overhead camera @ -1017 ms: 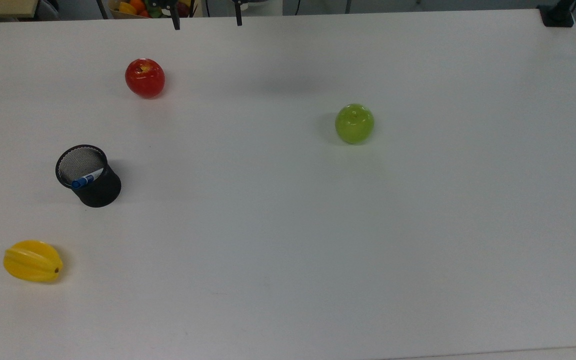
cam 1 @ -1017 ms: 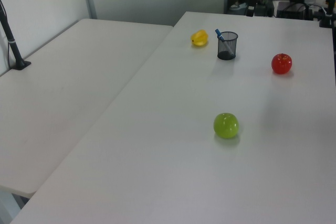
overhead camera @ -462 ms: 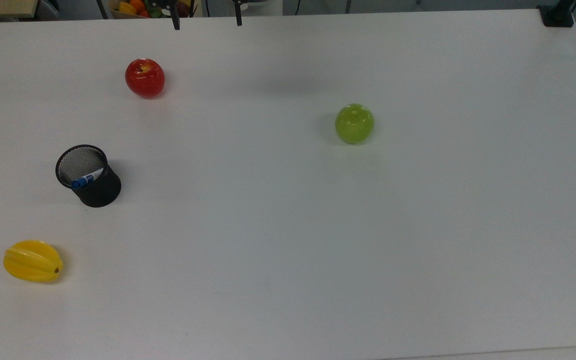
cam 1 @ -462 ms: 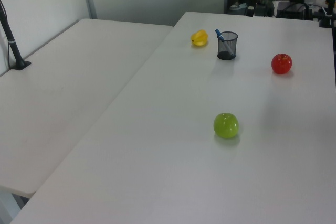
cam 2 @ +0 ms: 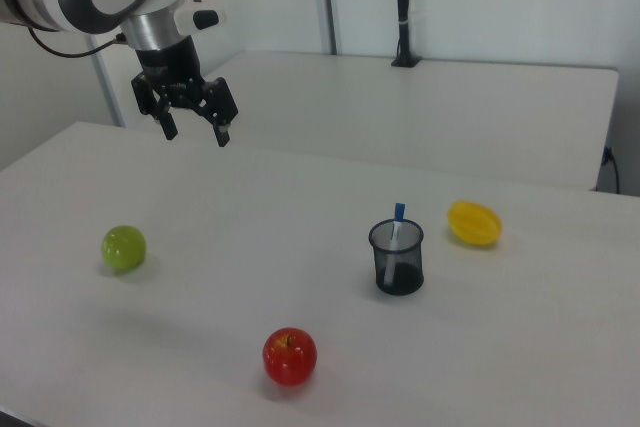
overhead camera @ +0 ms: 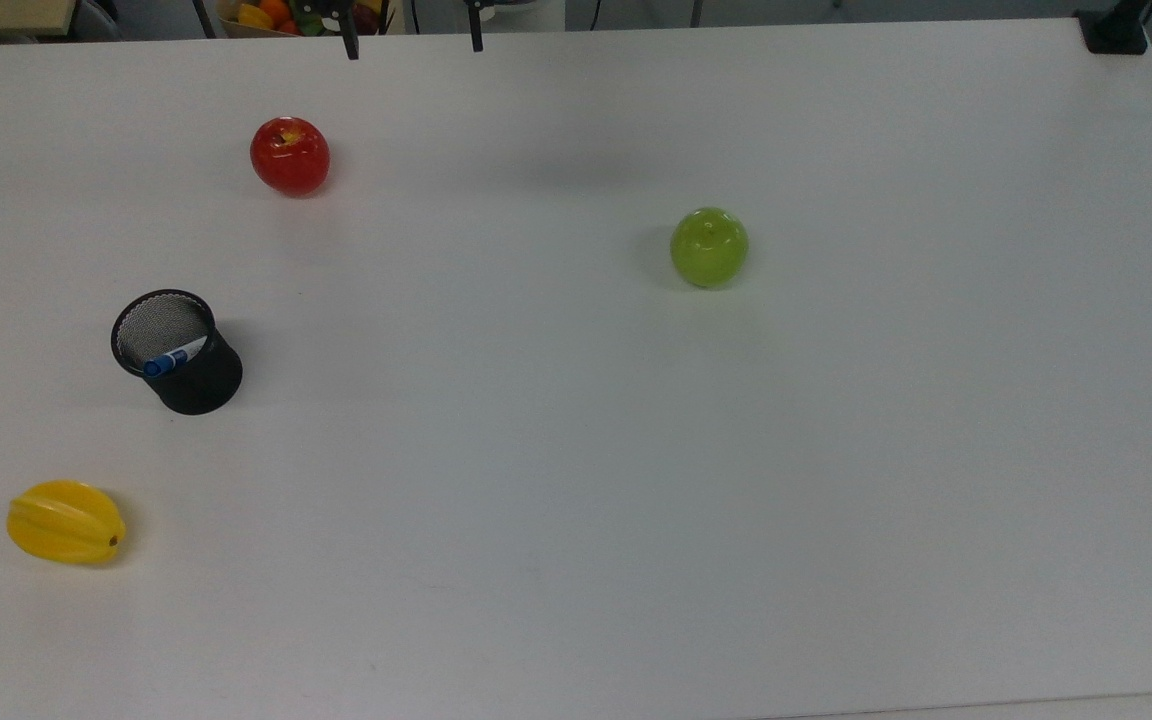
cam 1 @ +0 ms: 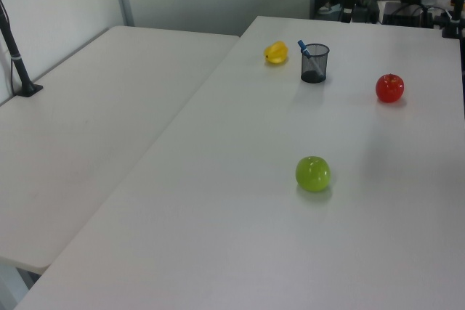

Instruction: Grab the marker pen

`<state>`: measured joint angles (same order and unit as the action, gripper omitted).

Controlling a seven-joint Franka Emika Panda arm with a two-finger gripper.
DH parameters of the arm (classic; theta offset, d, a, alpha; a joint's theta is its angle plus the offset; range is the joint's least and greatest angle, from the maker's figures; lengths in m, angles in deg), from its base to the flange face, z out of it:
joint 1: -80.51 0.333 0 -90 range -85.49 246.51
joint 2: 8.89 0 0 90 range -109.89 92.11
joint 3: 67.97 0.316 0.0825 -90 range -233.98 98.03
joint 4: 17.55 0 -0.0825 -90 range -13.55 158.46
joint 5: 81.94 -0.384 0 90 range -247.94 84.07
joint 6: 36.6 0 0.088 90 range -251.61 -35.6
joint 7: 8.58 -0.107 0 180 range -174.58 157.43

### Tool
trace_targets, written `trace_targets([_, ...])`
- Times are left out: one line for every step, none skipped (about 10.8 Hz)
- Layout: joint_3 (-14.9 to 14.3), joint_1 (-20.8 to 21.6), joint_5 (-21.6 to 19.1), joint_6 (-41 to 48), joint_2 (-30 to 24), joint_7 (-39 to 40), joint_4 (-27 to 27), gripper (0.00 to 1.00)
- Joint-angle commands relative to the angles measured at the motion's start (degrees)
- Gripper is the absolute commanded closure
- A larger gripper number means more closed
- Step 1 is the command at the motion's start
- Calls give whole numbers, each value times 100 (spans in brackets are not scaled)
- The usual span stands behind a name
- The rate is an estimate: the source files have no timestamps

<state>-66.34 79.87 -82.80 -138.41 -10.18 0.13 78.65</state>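
The marker pen [overhead camera: 172, 358] stands tilted inside a black mesh cup [overhead camera: 188, 368] at the top view's left, blue end up; it also rises from the cup [cam 1: 314, 64] as the pen [cam 1: 306, 51] in the left view and as the pen [cam 2: 397, 220] above the cup [cam 2: 398, 259] in the right view. My gripper [cam 2: 196, 130] hangs open high above the table, far from the cup and holding nothing. Its two fingertips [overhead camera: 350, 47] poke in at the top view's upper edge.
A red apple [overhead camera: 290, 155] lies beyond the cup, a green apple [overhead camera: 708, 247] near the table's middle, and a yellow star fruit [overhead camera: 65, 522] near the top view's lower left. A second white table [cam 1: 94, 128] adjoins, with a black post [cam 1: 18, 63] on it.
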Motion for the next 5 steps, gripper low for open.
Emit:
trace_targets([-155, 90, -142, 144, -99, 158, 66, 0])
trace_targets([-155, 107, -142, 135, -99, 166, 75, 0])
trace_targets([-155, 116, -142, 126, -90, 175, 84, 0])
trace_targets([-155, 116, -142, 126, -73, 201, 75, 0])
trace_targets([-155, 116, -142, 100, -72, 245, 75, 0])
